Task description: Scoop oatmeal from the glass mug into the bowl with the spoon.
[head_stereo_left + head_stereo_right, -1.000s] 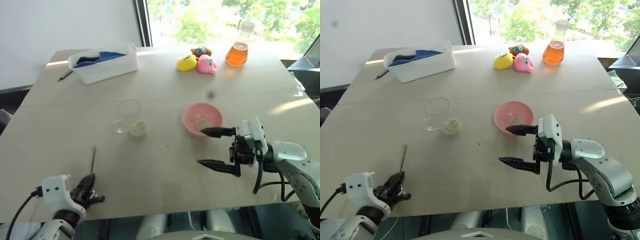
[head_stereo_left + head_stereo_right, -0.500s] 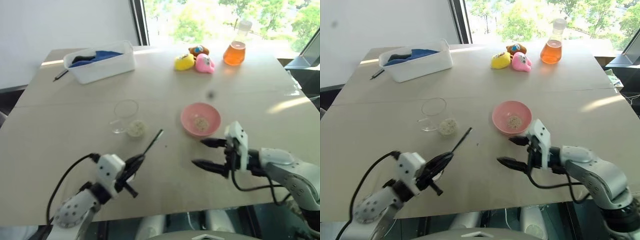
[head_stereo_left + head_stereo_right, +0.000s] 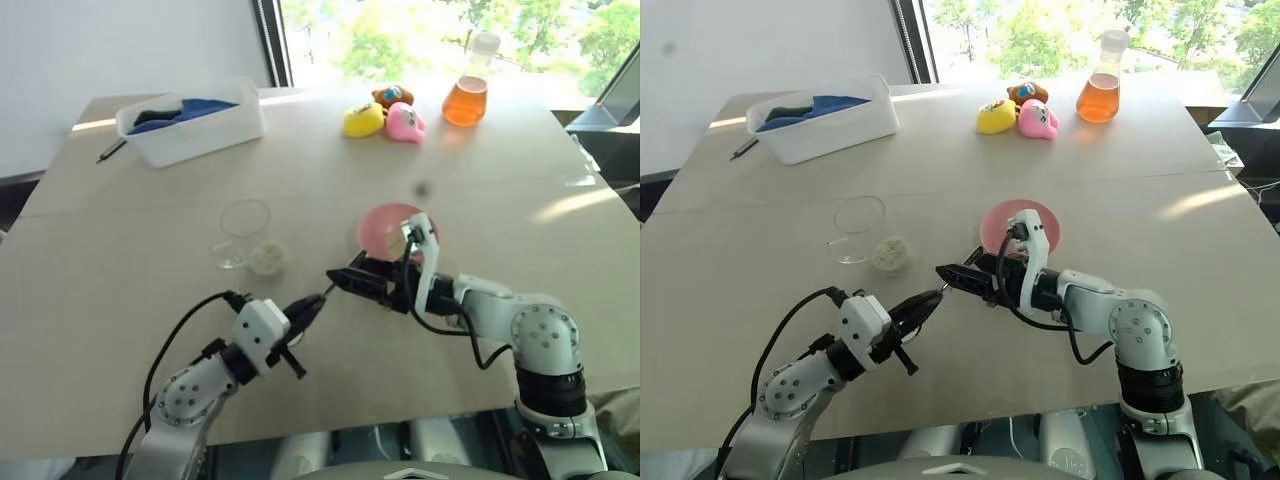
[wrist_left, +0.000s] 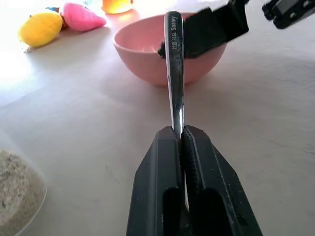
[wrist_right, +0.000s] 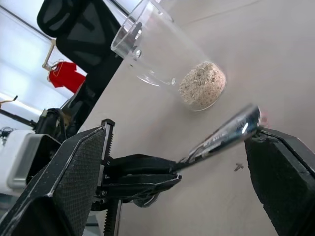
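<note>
Between the two arms, near the front of the table (image 3: 120, 230), the spoon (image 4: 173, 73) is mid-handover. The left gripper (image 3: 306, 308) has its fingers clamped together on one end, and the free end reaches between the right gripper's (image 3: 362, 283) fingers, which stand wide apart with one tip touching or nearly touching the metal. Which end carries the scoop I cannot tell.

As a judgement, the task is partly done. Some oatmeal already sits in the bowl (image 3: 375, 228) — a small pale patch at its bottom — yet no scooping is under way, and the spoon is up off the table, well short of the mug (image 3: 243, 232). What seems left: close the right fingers on the spoon, free it from the left, then carry on scooping.

The mug stands upright, oats (image 5: 202, 84) bunched at its base. It sits just left of the bowl, a gap between them. Further back, a white tub (image 3: 195, 135) holds blue and dark things, with a pen (image 3: 109, 151) beside it. A flask (image 3: 467, 95) of orange liquid stands by the window, near three small toys (image 3: 385, 115).
</note>
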Tool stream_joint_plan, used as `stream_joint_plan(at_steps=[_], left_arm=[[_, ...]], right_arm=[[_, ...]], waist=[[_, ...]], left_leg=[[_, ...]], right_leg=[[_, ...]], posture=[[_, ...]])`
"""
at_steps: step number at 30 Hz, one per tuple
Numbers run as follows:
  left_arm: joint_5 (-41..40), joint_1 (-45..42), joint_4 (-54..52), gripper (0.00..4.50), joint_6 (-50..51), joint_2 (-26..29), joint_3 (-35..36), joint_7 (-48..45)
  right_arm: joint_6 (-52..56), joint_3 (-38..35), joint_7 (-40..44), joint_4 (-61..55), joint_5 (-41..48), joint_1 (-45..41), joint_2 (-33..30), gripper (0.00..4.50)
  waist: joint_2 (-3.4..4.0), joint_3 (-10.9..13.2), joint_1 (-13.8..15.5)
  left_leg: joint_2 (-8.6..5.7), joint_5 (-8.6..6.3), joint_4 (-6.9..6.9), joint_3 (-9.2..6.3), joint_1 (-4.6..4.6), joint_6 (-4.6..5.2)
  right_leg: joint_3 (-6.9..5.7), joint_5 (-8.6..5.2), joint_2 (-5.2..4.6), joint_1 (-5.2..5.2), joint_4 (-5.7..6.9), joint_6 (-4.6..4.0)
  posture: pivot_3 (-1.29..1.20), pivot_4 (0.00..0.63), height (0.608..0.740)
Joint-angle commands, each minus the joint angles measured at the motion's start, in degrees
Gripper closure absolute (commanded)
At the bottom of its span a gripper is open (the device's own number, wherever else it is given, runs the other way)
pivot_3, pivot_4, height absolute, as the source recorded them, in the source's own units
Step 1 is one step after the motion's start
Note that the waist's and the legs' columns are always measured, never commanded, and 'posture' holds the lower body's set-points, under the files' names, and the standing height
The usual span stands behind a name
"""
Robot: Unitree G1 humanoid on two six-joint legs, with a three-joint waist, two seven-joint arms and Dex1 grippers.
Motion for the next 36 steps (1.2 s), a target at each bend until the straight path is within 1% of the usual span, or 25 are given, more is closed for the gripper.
stream_joint_plan(at_steps=[1,7,10,12,13,14,15,16,17,18,19,26,36], left_arm=[[-1.0,0.1,-0.9,4.45,-1.6,0.4,0.5,0.1],[-1.8,0.5,-2.1,4.45,-0.3,0.3,0.6,0.9],[-2.4,0.2,-2.4,4.50,0.2,0.5,0.5,0.9],[-3.1,-0.2,-2.3,4.50,0.3,0.7,0.4,0.3],[-3.4,-0.5,-2.2,4.50,0.3,1.0,0.4,0.0],[-3.6,-0.6,-2.0,4.50,0.3,1.2,0.4,-0.1],[-3.9,-0.8,-1.9,4.50,0.4,1.3,0.4,-0.3],[-4.2,-0.9,-1.6,4.50,0.4,1.4,0.5,-0.4],[-4.4,-1.0,-1.4,4.50,0.4,1.5,0.6,-0.5],[-4.6,-1.1,-1.2,4.50,0.4,1.5,0.6,-0.5],[-4.7,-1.1,-1.1,4.50,0.3,1.6,0.7,-0.5],[-5.0,-0.1,-0.2,4.50,-1.0,1.7,0.8,-0.7],[-3.9,1.3,1.2,4.50,-3.6,1.8,0.6,-0.3]], right_arm=[[-0.1,0.5,-0.6,-0.8,1.8,-1.4,0.8,0.00],[-1.2,0.9,-0.7,-0.3,0.7,-1.4,1.5,0.00],[-1.7,1.5,-0.9,0.2,0.0,-1.6,2.1,0.79],[-1.9,1.9,-0.9,0.6,-0.4,-1.8,2.5,1.75],[-2.1,2.0,-0.9,0.8,-0.7,-1.9,2.8,2.11],[-2.3,2.1,-0.8,1.0,-1.0,-1.9,2.9,2.37],[-2.5,2.2,-0.8,1.2,-1.4,-2.0,3.2,2.92],[-2.8,2.2,-0.9,1.3,-1.7,-2.0,3.4,3.20],[-3.1,2.2,-0.9,1.4,-1.9,-2.0,3.7,3.59],[-3.3,2.1,-1.0,1.5,-2.0,-1.9,4.0,4.11],[-3.4,2.0,-1.1,1.6,-2.1,-1.9,4.2,4.32],[-4.1,0.6,-1.9,2.8,-1.9,-2.6,5.6,4.32],[-3.8,0.2,-0.6,3.3,-2.3,-3.0,3.6,4.32]], waist=[[0.00,0.0,-0.1],[0.01,0.0,-0.1],[0.01,0.0,-0.1],[0.01,0.0,-0.1],[0.01,0.0,-0.1],[0.01,0.0,-0.1],[0.01,0.0,-0.1],[0.02,0.0,-0.1],[0.01,0.0,-0.1],[0.02,0.0,-0.1],[0.02,0.0,-0.2],[0.03,0.0,-0.2],[0.03,0.0,-0.2]], left_leg=[[0.00,0.00,0.00,0.00,0.00,0.00],[0.00,0.01,0.03,0.00,0.01,-0.01],[-0.01,0.01,0.03,0.00,0.02,-0.01],[-0.01,0.01,0.04,0.01,0.02,-0.01],[-0.01,0.01,0.05,0.00,0.02,-0.01],[0.00,0.01,0.05,0.00,0.03,-0.02],[-0.01,0.02,0.06,0.00,0.03,-0.02],[-0.01,0.02,0.07,0.00,0.03,-0.02],[0.00,0.02,0.08,0.01,0.03,-0.02],[-0.01,0.02,0.09,0.01,0.03,-0.02],[-0.01,0.02,0.09,0.01,0.03,-0.02],[0.00,0.02,0.14,0.01,0.04,-0.03],[-0.01,0.02,0.19,0.03,0.05,-0.03]], right_leg=[[0.00,0.00,0.01,0.00,0.02,0.00],[0.00,0.00,0.03,0.00,0.07,0.00],[0.00,0.00,0.04,0.00,0.08,0.00],[0.00,0.00,0.04,0.00,0.11,0.00],[0.00,0.00,0.04,0.00,0.12,0.00],[0.00,0.00,0.05,-0.01,0.13,0.00],[0.00,0.00,0.05,-0.01,0.14,0.00],[0.00,0.00,0.05,-0.01,0.15,0.00],[0.00,0.00,0.05,-0.01,0.16,0.00],[0.00,0.00,0.05,-0.01,0.16,0.00],[0.01,0.00,0.05,-0.01,0.17,0.00],[0.02,0.00,0.07,-0.02,0.27,0.00],[0.05,0.00,0.07,-0.02,0.37,0.00]], posture=[[0.00,0.150,0.740],[0.00,0.150,0.740],[0.00,0.150,0.740],[0.00,0.150,0.740],[0.00,0.150,0.740],[0.00,0.150,0.740],[0.00,0.150,0.740],[0.00,0.150,0.740],[0.00,0.150,0.740],[0.00,0.150,0.740],[0.00,0.150,0.740],[0.00,0.150,0.740],[0.00,0.150,0.740]])
